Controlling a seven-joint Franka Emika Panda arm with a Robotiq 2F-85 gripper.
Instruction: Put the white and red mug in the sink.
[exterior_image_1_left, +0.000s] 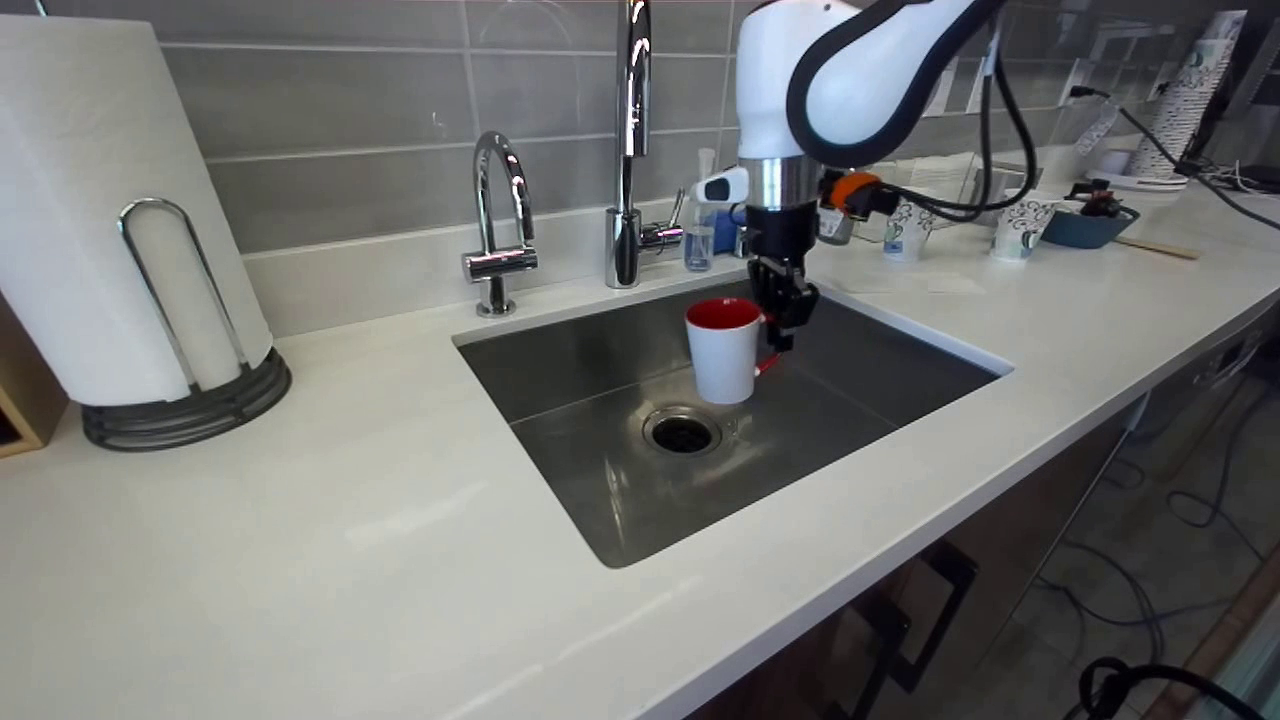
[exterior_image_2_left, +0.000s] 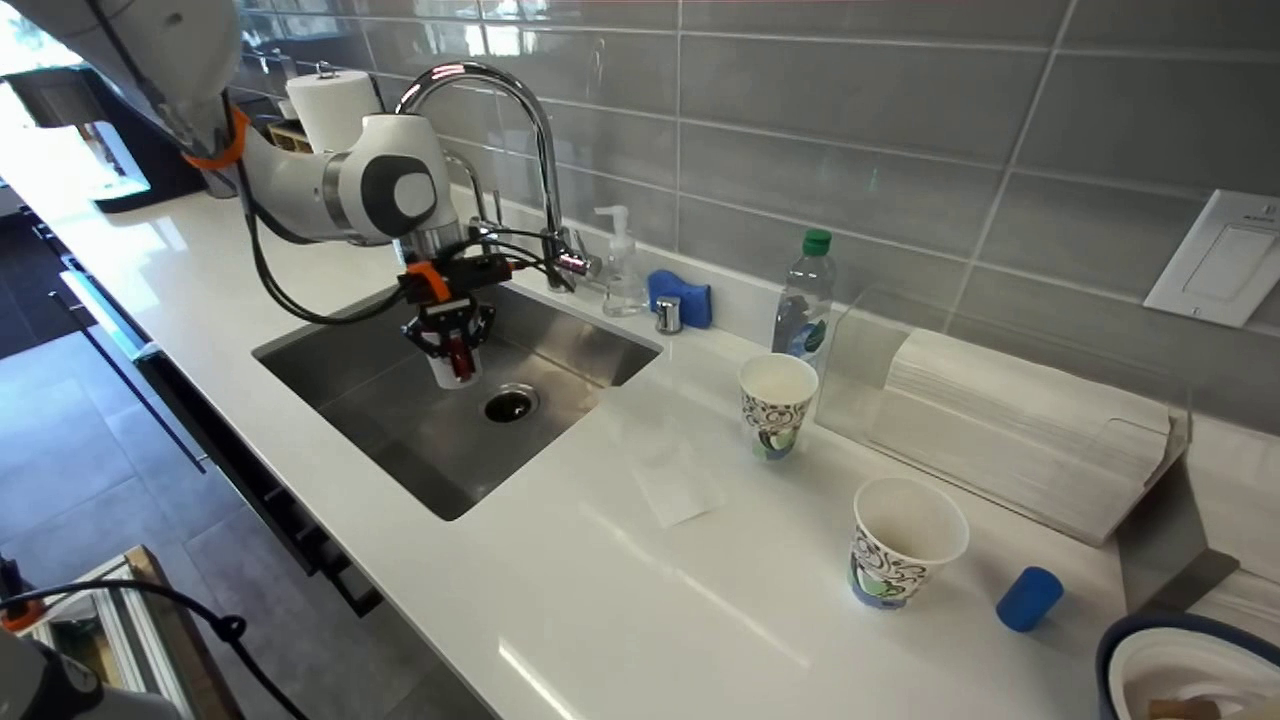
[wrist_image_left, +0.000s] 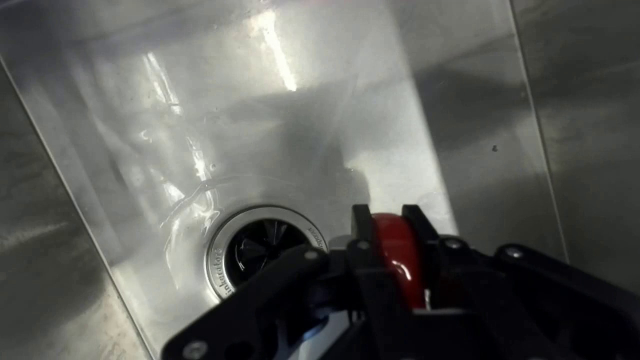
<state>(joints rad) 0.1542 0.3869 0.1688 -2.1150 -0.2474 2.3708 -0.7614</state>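
Note:
The white and red mug (exterior_image_1_left: 722, 362) is upright within the opening of the stainless steel sink (exterior_image_1_left: 620, 495), beside the round drain. It also shows in an exterior view (exterior_image_2_left: 452, 374), partly behind the gripper. My gripper (exterior_image_1_left: 783, 335) is shut on the mug's red handle. In the wrist view, the red handle (wrist_image_left: 397, 250) sits between the two black fingertips (wrist_image_left: 387, 212), and the sink floor (wrist_image_left: 320, 60) lies below. The mug's body is mostly hidden there by the gripper. I cannot tell whether the mug's base touches the sink floor; it looks held above it.
A tall chrome faucet (exterior_image_1_left: 625, 240) and a smaller one (exterior_image_1_left: 497, 220) stand behind the sink. A soap bottle (exterior_image_2_left: 625, 270), a blue sponge (exterior_image_2_left: 682, 297) and patterned paper cups (exterior_image_2_left: 776, 405) are on the counter (exterior_image_2_left: 620, 600). A paper towel roll (exterior_image_1_left: 130, 220) stands beyond the sink.

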